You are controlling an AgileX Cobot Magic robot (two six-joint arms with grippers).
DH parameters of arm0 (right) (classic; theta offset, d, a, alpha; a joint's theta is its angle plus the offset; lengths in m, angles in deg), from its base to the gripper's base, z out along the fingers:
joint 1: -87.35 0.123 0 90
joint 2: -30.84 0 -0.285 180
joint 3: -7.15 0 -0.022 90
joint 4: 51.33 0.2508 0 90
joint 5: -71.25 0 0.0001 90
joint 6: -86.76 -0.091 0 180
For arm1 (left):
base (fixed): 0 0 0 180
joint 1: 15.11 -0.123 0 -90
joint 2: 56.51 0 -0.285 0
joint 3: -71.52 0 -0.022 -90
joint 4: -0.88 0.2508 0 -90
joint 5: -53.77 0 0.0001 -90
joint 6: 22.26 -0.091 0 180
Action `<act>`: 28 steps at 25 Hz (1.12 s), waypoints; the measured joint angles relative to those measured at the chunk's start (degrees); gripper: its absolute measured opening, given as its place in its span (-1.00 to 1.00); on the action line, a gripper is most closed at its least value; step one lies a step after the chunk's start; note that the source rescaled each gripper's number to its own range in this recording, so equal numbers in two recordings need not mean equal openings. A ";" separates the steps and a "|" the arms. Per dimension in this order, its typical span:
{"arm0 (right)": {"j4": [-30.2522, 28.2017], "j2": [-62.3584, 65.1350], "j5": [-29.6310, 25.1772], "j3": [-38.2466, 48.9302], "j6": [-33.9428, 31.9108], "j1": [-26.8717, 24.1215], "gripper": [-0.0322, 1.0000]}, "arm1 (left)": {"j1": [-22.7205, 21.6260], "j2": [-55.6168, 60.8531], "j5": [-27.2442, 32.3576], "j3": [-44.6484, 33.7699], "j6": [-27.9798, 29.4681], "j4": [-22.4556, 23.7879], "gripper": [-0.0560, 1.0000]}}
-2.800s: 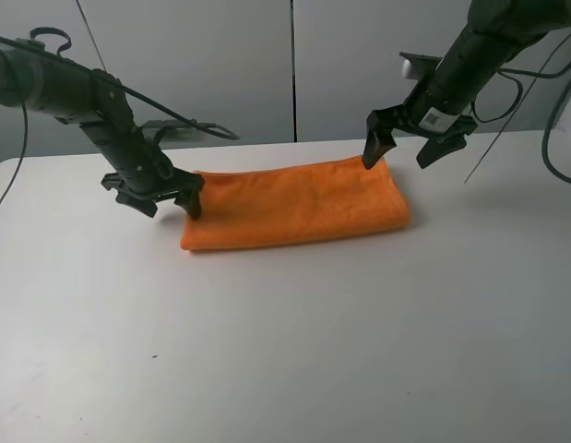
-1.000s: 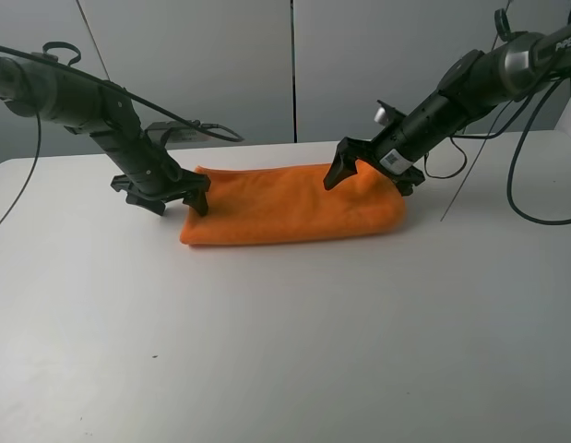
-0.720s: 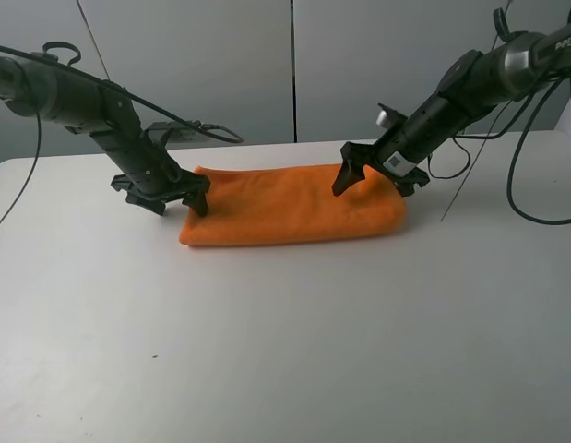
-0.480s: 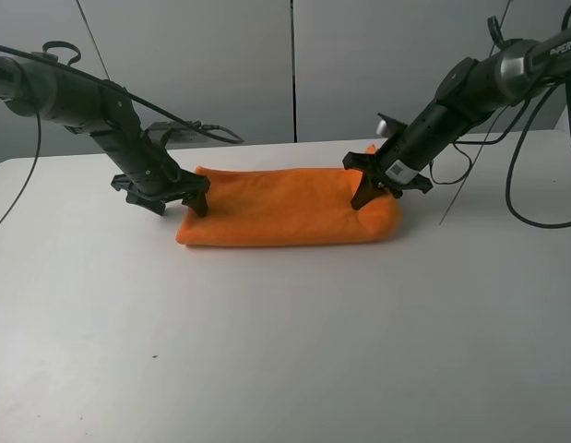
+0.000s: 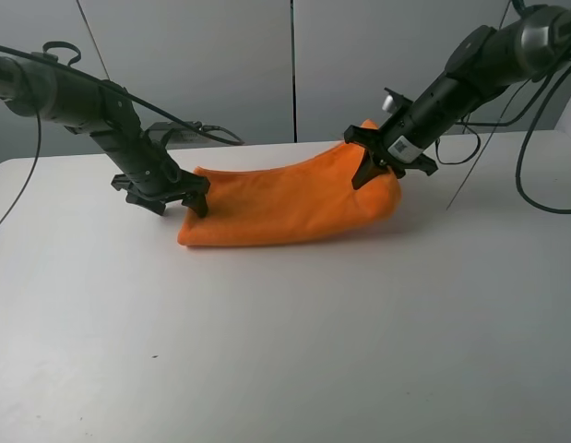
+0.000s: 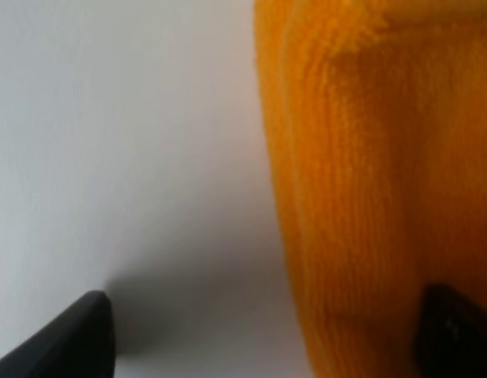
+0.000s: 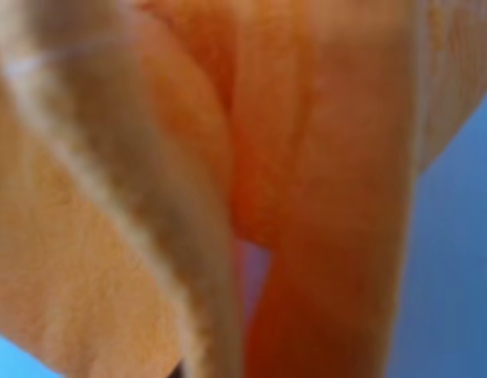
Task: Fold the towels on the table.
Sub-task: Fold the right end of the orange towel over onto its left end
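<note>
Grey wall panels point(image 5: 220, 65) are standing behind a plain white worktop point(image 5: 294, 351). One orange towel point(image 5: 267, 208) is lying on the far half of the worktop, roughly midway between the two arms.

Towel: folded into a long band running left to right. Its left end and middle are resting flat on the surface. Its right end is sloping upward off the worktop toward the right gripper, so the band is bowing along its length.

Left gripper point(image 5: 178, 205): sitting low at the towel's left end. Its fingers point(image 6: 66, 339) are standing apart. In the left wrist view one dark tip is hovering over bare worktop and the other over the orange pile, so they are straddling the towel's edge and are not pinching it.

Right gripper point(image 5: 379, 171): reaching in from the right side, above the surface. Its fingers are clamping the raised right end of the towel, and a small orange corner is poking up just above them. The right wrist view is showing blurred orange folds close to the lens, with a pale stripe point(image 7: 149, 252) running across the cloth. The fingers themselves are not showing in that view.
</note>
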State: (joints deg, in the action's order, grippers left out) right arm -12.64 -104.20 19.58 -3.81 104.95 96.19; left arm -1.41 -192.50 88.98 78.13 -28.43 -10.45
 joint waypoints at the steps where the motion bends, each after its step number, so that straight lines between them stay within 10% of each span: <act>1: 0.60 0.16 -0.77 -0.09 -0.78 0.00 -0.84 | 0.00 0.00 -0.10 0.00 0.00 0.00 0.97; 28: 23.35 -4.08 -2.48 -4.11 -5.80 9.96 -0.84 | 0.00 0.00 -0.49 0.00 0.00 -0.14 0.97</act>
State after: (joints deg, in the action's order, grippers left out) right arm 10.71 -108.29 17.10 -7.92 99.15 106.15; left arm -1.41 -192.50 88.50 78.13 -28.43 -10.59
